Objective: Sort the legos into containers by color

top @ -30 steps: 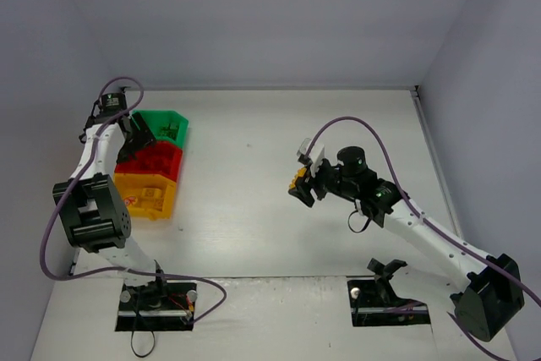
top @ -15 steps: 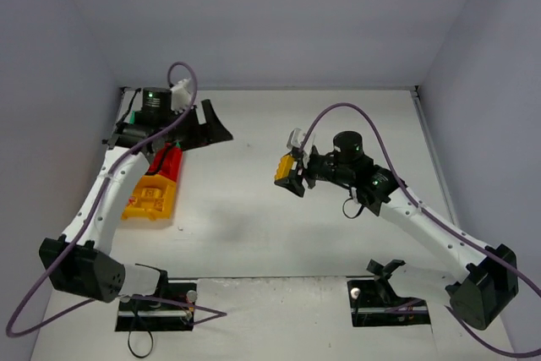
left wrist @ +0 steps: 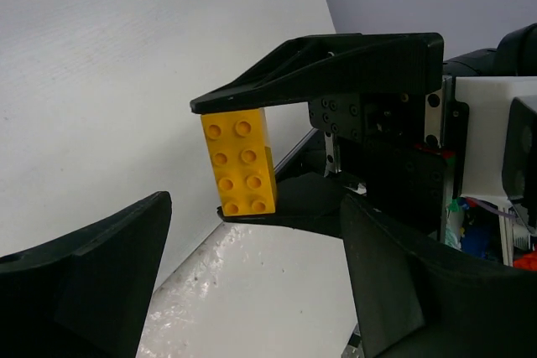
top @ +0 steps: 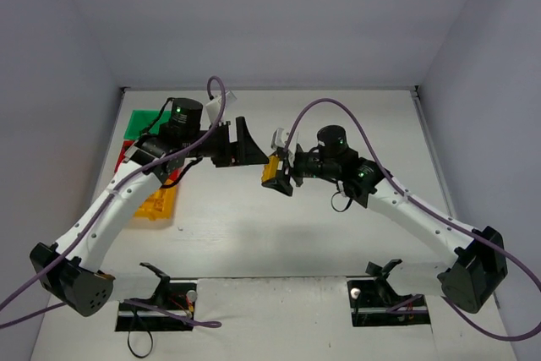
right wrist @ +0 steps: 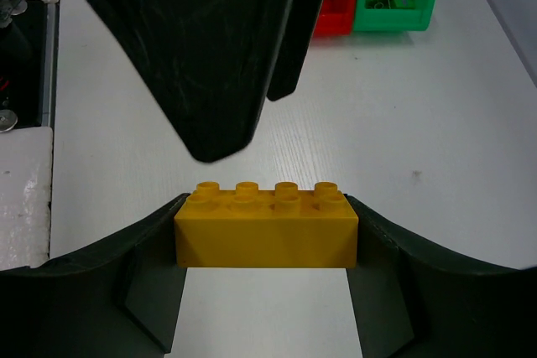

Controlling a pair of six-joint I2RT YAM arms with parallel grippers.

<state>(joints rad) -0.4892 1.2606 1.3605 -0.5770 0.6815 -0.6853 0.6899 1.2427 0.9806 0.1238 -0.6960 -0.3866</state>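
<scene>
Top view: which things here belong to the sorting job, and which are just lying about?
Belongs to the job: yellow brick, the right gripper holding it, the open left gripper, green bin, red bin, yellow bin.
Just lying about: purple cable, black bracket by the right base.

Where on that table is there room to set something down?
Bare table runs along the back wall and in the near middle between the arms. Crowded: the bins at left, and centre, where the left end effector faces the right end effector holding a yellow brick.
</scene>
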